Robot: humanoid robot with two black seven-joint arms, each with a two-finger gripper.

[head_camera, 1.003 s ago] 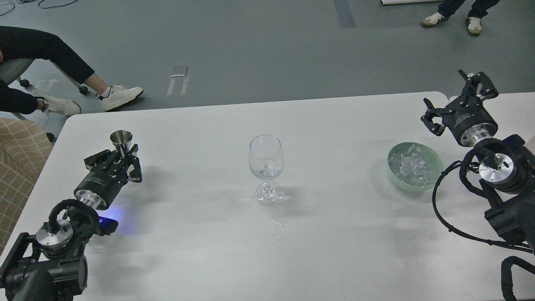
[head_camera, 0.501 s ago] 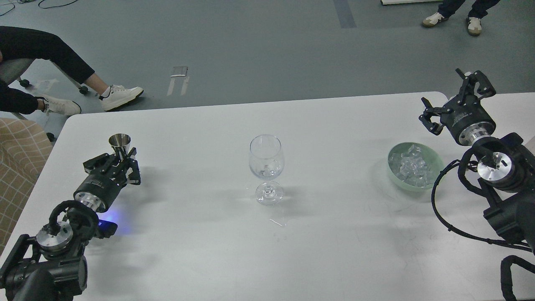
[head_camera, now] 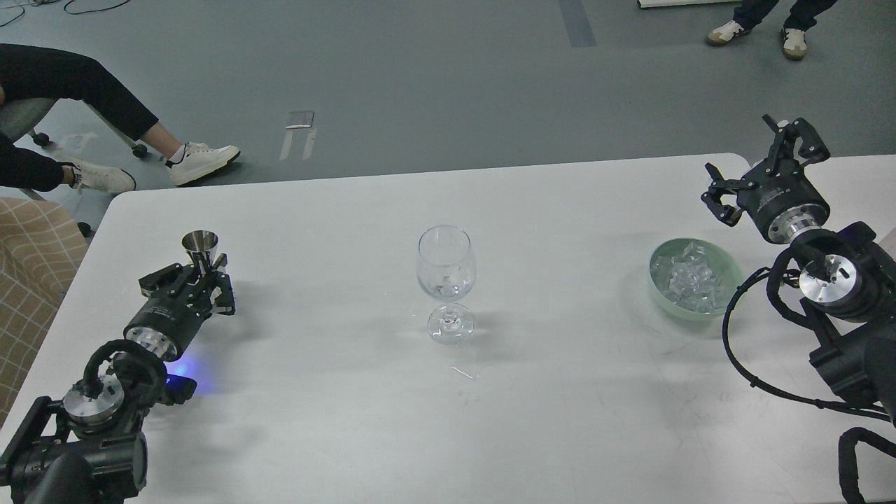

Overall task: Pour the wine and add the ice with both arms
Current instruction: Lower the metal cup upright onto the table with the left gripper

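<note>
The left gripper [head_camera: 203, 280] lies low over the white table [head_camera: 336, 420], its black fingers set on either side of a small steel measuring cup [head_camera: 200, 246] that stands upright just ahead of it. Whether the fingers press the cup's stem or merely flank it cannot be told from the head view. The cup stands mouth up, a sensible resting pose for a pouring vessel, and nothing can be seen inside it.

Well to that gripper's right, at mid-table, a stemmed wine glass [head_camera: 446, 269] stands upright and apart from both arms. A few small clear pieces sit in the bottom of its bowl, apparently ice already dropped in. Small wet marks glisten on the table just in front of its foot. The central spot looks chosen so that either arm can reach it.

Farther right, a pale green bowl [head_camera: 728, 294] holds the ice [head_camera: 689, 283], a heap of glossy clear cubes. It rests just below and to the left of the right gripper [head_camera: 759, 164], close enough for short trips to the glass.

The right gripper hangs above the table's far right corner with its fingers spread wide and nothing between them. Both steps appear largely done, judging by the ice in the glass and the standing cup.
</note>
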